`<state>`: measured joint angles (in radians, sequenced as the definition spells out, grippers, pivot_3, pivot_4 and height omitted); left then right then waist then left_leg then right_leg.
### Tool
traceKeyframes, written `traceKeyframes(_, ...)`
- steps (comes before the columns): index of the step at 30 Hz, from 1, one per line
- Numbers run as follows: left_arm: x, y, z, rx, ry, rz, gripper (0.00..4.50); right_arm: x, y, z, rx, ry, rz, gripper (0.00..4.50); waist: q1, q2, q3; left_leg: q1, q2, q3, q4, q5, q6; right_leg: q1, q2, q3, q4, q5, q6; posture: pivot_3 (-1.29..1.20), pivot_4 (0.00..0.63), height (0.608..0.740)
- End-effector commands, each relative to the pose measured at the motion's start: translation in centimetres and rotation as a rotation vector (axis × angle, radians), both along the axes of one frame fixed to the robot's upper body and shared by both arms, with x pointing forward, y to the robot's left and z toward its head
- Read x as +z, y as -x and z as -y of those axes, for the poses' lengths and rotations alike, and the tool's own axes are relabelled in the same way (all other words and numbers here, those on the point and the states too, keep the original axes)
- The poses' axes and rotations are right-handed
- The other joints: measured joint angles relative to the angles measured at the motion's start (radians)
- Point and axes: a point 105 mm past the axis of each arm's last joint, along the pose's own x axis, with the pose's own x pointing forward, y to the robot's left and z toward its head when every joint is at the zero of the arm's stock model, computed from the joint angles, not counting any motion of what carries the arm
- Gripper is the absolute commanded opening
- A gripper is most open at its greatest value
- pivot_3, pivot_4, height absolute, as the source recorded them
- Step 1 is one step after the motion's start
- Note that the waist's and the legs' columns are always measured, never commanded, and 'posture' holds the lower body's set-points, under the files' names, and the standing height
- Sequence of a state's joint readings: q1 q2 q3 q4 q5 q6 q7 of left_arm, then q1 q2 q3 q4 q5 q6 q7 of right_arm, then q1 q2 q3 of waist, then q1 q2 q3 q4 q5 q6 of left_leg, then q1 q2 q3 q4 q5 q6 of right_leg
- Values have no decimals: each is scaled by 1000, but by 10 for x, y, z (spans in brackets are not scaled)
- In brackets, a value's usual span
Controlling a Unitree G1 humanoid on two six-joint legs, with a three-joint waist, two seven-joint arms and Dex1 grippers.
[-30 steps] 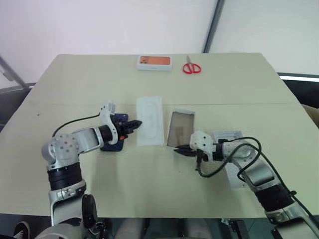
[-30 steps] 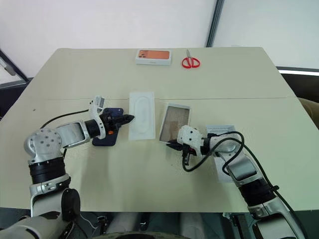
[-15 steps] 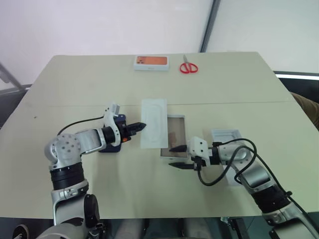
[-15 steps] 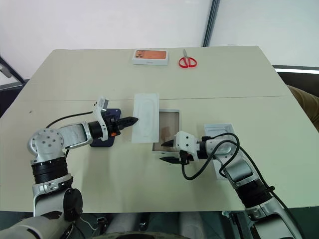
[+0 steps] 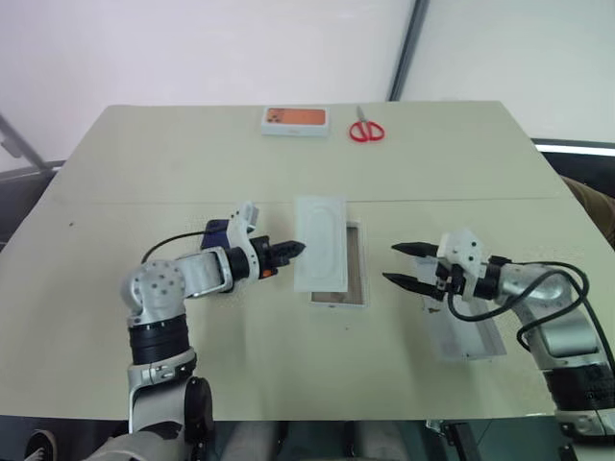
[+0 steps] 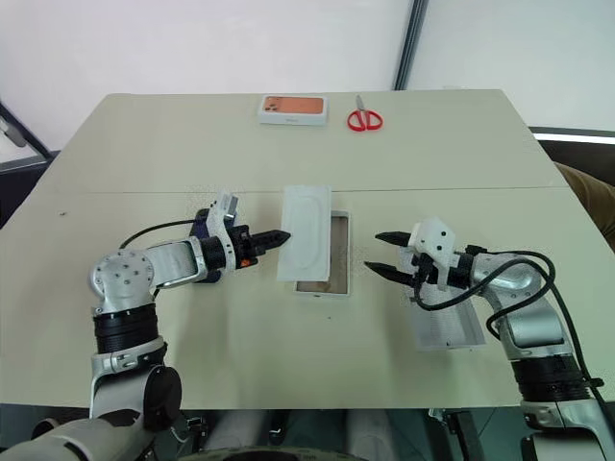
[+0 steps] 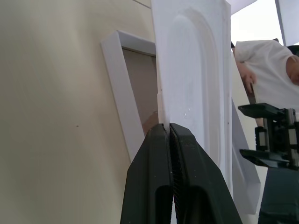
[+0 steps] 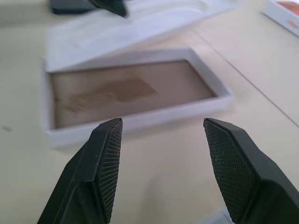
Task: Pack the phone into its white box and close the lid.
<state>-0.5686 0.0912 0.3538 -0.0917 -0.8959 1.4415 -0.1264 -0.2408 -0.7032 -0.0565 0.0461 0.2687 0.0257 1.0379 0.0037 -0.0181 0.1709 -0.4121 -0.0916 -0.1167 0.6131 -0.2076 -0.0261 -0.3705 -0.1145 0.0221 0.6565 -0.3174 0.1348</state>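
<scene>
The white box [image 5: 338, 299] lies open at the table's middle, its brownish floor showing in the right wrist view [image 8: 126, 88]. A thin white moulded insert [image 5: 320, 240] rests tilted over the box's left half. My left gripper [image 5: 296, 248] is shut on the insert's left edge [image 7: 161, 107]. The dark navy phone [image 5: 216, 229] lies flat behind that gripper's wrist, mostly hidden. My right gripper [image 5: 389, 264] hovers open a little to the right of the box, nothing between its fingers [image 8: 105, 158]. The greyish-white lid [image 5: 471, 341] lies under my right forearm.
An orange-faced white box [image 5: 296, 119] and red scissors [image 5: 367, 130] sit at the table's far edge. A person in a white shirt [image 7: 264, 70] shows beyond the table in the left wrist view. Bare tabletop lies in front of the box.
My right gripper opened and drew back to the right, away from the box's near end. My left gripper moved right, carrying the insert over the box. The camera also shifted.
</scene>
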Motion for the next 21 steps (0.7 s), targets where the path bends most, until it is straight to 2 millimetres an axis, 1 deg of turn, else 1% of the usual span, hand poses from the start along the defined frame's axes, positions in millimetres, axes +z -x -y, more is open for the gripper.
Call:
traceKeyframes(1, 2, -4, 3, 17, -21, 7, 0, 17, -8, 0, -22, -1, 120, 2874, 0, 0, 0, 0, 0, 0, 0, 0, 0, 0, 0, 0, 0, 0, 0, 0, 150, 740)
traceKeyframes(5, 0, -3, 7, 2, -32, 0, 0, 14, -7, -9, -8, 0, 141, 2874, 1, 0, 0, 0, 0, 0, 0, 0, 0, 0, 1, 0, 0, 0, 0, 0, 150, 740)
traceKeyframes(9, 0, -2, 11, -19, -36, 1, 0, 12, -9, -15, -1, -2, 151, 2874, 4, 0, 0, 0, 0, 0, 0, 0, 0, 0, 0, 0, 0, 0, 0, 0, 150, 740)
traceKeyframes(12, 0, 1, 14, -51, -50, 9, 1027, 9, -10, -17, 0, 6, 153, 2945, 4, 0, 0, 0, 0, 0, 0, 0, 0, 0, 0, 0, 0, 0, 0, 0, 150, 740)
traceKeyframes(13, 0, 1, 15, -57, -53, 9, 1477, 8, -10, -18, 0, 7, 153, 2945, 5, 0, 0, 0, 0, 0, 0, 0, 0, 0, 0, 0, 0, 0, 0, 0, 150, 740)
traceKeyframes(14, 1, 2, 16, -64, -50, 8, 2090, 7, -10, -19, 1, 6, 154, 2945, 5, 0, 0, 0, 0, 0, 0, 0, -1, 0, 0, 0, 0, 0, 0, 0, 150, 740)
traceKeyframes(17, 2, 2, 16, -71, -67, 12, 3562, 7, -11, -21, -1, -7, 156, 2945, 4, 0, 0, 0, 0, 0, 0, 0, -1, 0, 0, 0, 0, 0, 0, 0, 150, 740)
traceKeyframes(21, 7, 3, 13, -81, -72, 45, 3562, 8, -11, -24, -1, -24, 160, 2945, 3, 0, 0, 0, 0, 0, 0, 1, -1, 0, 1, 0, 0, 0, 0, 0, 150, 740)
